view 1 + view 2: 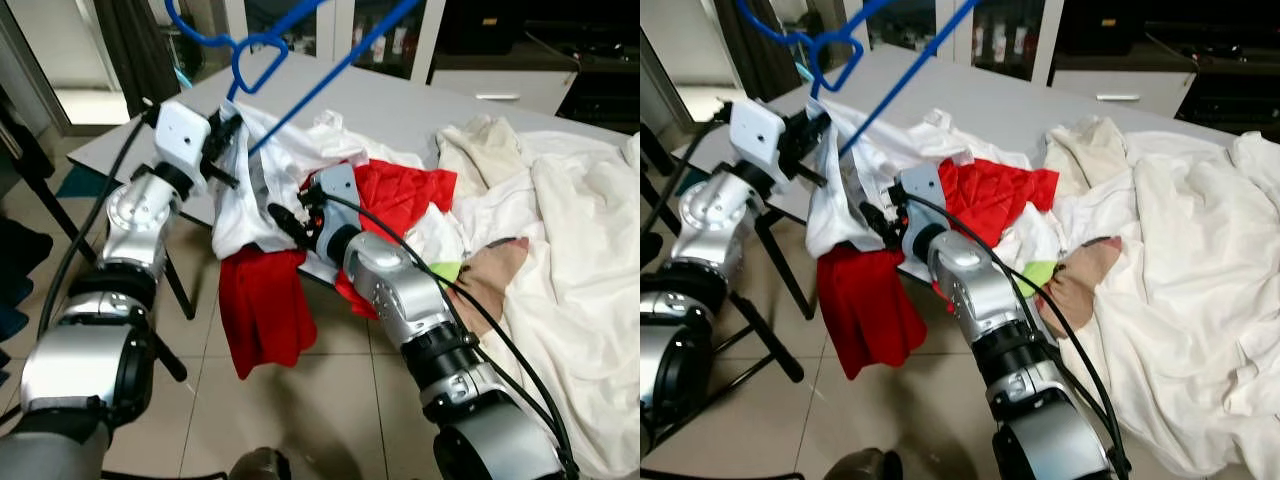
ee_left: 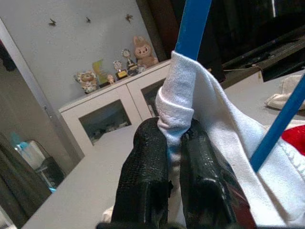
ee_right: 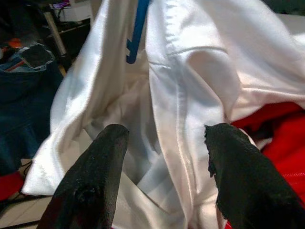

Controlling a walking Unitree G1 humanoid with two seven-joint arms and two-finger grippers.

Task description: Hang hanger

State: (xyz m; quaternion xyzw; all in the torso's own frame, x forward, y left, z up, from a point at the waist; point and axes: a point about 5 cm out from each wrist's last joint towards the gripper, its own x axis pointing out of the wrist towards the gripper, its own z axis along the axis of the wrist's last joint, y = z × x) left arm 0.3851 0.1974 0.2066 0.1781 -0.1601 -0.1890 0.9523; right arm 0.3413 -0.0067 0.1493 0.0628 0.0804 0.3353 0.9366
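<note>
Overhead, thin blue hanger (image 1: 300, 60) through soft, creased white shirt (image 1: 262, 180).

Both my arms are silver metal, built of rounded segments with black rings at the joints. My left wrist (image 1: 182, 132) ends in a white boxy housing, my right wrist (image 1: 335, 190) in a grey one. Black cables (image 1: 470, 305) loop loosely along each forearm. My fingers (image 2: 145, 179) are long, black, with a coarse, grainy rubber-like surface.
</note>
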